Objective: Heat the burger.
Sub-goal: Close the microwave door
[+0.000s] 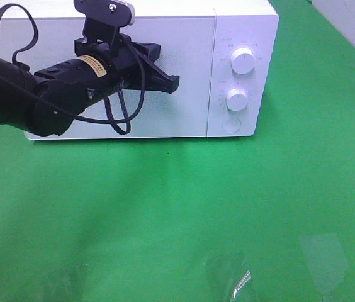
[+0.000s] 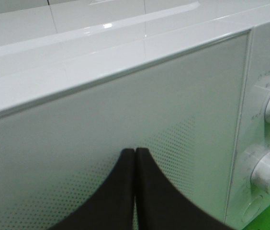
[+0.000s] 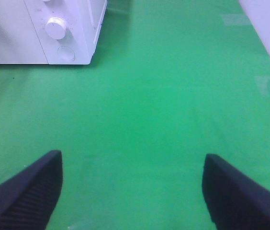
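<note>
**Burger out of sight, microwave door shut**

No burger showed in any view, so its look and place could not be told; it may have sat inside the microwave [image 1: 184, 69], behind the closed door [image 2: 125, 143]. The left gripper [image 1: 168, 78] hung before that door with jaws pressed together, holding nothing. The right gripper [image 3: 132, 191] stood wide apart and empty above the green table [image 3: 173, 96]. The step seemed to be setting the heat: next, turning a dial [image 1: 243, 61] would call for opened fingers.

Bright, even light; glare on microwave [image 2: 101, 57] top beyond the gripper, soft shadows, wrist views slightly blurred.
</note>
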`<state>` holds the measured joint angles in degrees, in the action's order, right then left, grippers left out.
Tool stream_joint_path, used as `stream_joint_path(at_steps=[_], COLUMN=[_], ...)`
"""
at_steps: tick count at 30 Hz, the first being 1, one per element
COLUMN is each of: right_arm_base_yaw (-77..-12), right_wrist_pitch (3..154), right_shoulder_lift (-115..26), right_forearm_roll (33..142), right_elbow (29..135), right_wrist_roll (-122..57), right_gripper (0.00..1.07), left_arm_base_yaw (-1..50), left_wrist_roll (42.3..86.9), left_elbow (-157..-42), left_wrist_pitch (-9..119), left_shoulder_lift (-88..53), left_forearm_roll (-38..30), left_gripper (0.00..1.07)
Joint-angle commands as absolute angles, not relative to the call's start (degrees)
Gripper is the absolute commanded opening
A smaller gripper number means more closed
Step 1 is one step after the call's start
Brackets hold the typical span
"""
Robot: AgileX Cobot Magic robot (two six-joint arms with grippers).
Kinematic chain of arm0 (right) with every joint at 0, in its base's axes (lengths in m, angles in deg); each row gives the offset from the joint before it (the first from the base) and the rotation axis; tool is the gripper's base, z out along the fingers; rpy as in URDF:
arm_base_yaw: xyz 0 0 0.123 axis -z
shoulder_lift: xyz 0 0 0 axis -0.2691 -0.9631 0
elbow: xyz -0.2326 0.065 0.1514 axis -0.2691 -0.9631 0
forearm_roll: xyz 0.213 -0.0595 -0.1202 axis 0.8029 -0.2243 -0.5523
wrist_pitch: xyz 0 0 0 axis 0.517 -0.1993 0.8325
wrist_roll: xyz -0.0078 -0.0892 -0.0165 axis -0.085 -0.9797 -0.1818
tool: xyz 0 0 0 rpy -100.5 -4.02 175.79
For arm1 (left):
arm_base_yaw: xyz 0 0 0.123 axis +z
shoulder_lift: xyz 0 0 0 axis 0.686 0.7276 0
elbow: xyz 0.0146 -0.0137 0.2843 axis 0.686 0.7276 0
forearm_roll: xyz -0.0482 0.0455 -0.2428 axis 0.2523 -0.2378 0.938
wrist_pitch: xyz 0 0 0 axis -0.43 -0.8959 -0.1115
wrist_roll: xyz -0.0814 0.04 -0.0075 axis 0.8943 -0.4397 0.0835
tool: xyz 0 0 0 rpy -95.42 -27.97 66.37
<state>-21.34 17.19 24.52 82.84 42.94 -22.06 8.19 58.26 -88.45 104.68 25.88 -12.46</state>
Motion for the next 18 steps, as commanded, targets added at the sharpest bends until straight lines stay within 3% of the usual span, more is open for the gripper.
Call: stream_joint_path(at_steps=[1,9,10,11,12,13,14,15,17,18], right_arm_base_yaw=[-21.00,-21.00,-21.00,-21.00,-21.00,-21.00,-21.00,-21.00,-21.00,-21.00], right_wrist_pitch=[17.88,17.88,17.88,17.88,17.88,17.88,17.88,17.88,17.88,17.88], right_shoulder_lift=[26.06,26.06,26.06,26.06,26.06,26.06,26.06,26.06,26.06,26.06], right_forearm_roll=[83.19,83.19,83.19,83.19,83.19,83.19,83.19,83.19,83.19,83.19], right_elbow=[42.77,42.77,42.77,42.77,42.77,42.77,42.77,42.77,42.77,42.77], right_wrist_roll=[-22.51,-22.51,-22.57,-22.57,-22.57,-22.57,-22.57,-22.51,-22.51,-22.57], right_gripper=[0.76,0.76,0.76,0.76,0.76,0.76,0.76,0.76,0.76,0.76], left_arm_base_yaw=[9.57,6.25,5.79,5.79,5.62,5.62,5.62,5.62,5.62,5.79], left_wrist_roll=[57.92,57.63,57.63,57.63,57.46,57.46,57.46,57.46,57.46,57.52], left_elbow=[-89.31,-81.29,-79.97,-79.97,-79.11,-79.11,-78.83,-78.77,-78.77,-78.77], left_wrist_pitch=[97.75,90.70,85.60,85.60,79.64,79.64,76.26,70.59,70.59,65.89], left_shoulder_lift=[22.85,15.74,14.37,14.37,13.56,13.56,13.16,13.11,13.11,13.11], left_forearm_roll=[-3.87,-5.24,-5.70,-5.70,-6.62,-6.62,-7.13,-7.48,-7.48,-7.48], left_gripper=[0.00,0.00,0.11,0.11,0.35,0.35,0.49,0.83,0.83,1.02])
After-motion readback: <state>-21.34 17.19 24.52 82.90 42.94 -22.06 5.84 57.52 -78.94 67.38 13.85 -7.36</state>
